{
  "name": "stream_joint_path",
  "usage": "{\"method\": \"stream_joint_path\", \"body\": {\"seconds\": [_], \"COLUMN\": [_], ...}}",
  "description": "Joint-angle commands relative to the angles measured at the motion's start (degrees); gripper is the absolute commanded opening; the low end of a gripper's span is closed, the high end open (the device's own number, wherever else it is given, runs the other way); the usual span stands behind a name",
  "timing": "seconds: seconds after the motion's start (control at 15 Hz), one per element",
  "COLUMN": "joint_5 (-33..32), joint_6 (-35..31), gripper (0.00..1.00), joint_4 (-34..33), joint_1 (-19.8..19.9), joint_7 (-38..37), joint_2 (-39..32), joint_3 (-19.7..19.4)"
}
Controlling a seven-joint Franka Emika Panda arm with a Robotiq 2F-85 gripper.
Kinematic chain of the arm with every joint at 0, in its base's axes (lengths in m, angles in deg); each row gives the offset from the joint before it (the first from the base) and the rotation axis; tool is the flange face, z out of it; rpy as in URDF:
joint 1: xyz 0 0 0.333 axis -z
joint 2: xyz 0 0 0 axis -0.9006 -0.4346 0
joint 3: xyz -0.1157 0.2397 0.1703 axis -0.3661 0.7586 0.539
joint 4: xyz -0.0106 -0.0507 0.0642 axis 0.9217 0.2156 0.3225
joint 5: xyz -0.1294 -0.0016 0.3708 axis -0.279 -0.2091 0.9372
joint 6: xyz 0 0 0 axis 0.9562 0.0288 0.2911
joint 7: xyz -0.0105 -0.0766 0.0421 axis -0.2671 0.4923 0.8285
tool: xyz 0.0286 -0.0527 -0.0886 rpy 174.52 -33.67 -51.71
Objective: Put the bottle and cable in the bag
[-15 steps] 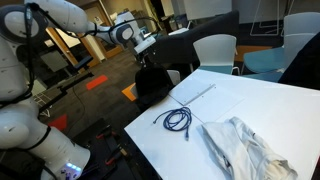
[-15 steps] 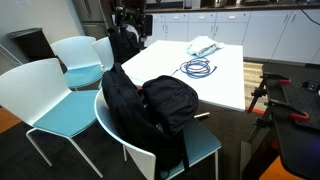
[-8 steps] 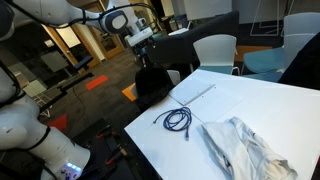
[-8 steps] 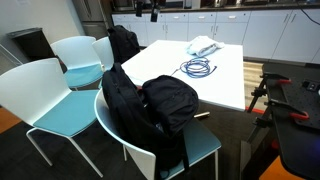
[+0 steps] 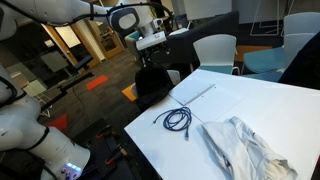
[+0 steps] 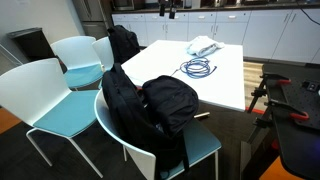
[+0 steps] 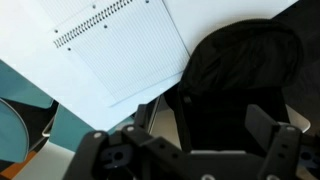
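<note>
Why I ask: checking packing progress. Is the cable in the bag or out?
Out: the cable lies coiled on the white table, not in the bag.

Fig. Room around my jaws. Under them lies the black bag and ahead the white table (image 7: 20,15); a teal seat (image 7: 10,125) shows at their left. In both exterior views the table (image 5: 262,100) (image 6: 228,72) runs away from my jaws. White-shelled teal chairs (image 6: 62,112) flank it. White cabinets (image 6: 275,30) stand far beyond my jaws, and dark carpet (image 6: 50,160) lies well below.

Cable (image 5: 177,120): dark blue
Bag (image 7: 240,80): black
Table (image 5: 270,105): white
Notebook (image 7: 120,50): white, faintly ruled
Chair seat (image 6: 62,118): teal
</note>
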Motion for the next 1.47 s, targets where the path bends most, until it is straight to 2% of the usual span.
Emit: {"method": "stream_joint_path", "body": {"seconds": [0.0, 0.33, 0.8, 1.0, 1.4], "joint_5": [-0.50, -2.87, -8.72, -11.52, -20.10], "joint_6": [3.45, 3.20, -2.62, -7.39, -17.74], "gripper": [1.00, 1.00, 1.00, 1.00, 1.00], "joint_4": [-0.83, -0.12, 1.30, 2.54, 6.80], "joint_1": [1.00, 0.93, 0.15, 0.60, 1.52], "joint_7": [-1.69, -5.63, -19.66, -23.39, -25.04], "joint_2": [-1.27, -4.65, -10.36, -12.42, -15.25], "joint_3": [-2.07, -3.78, -4.34, -4.29, -6.12]}}
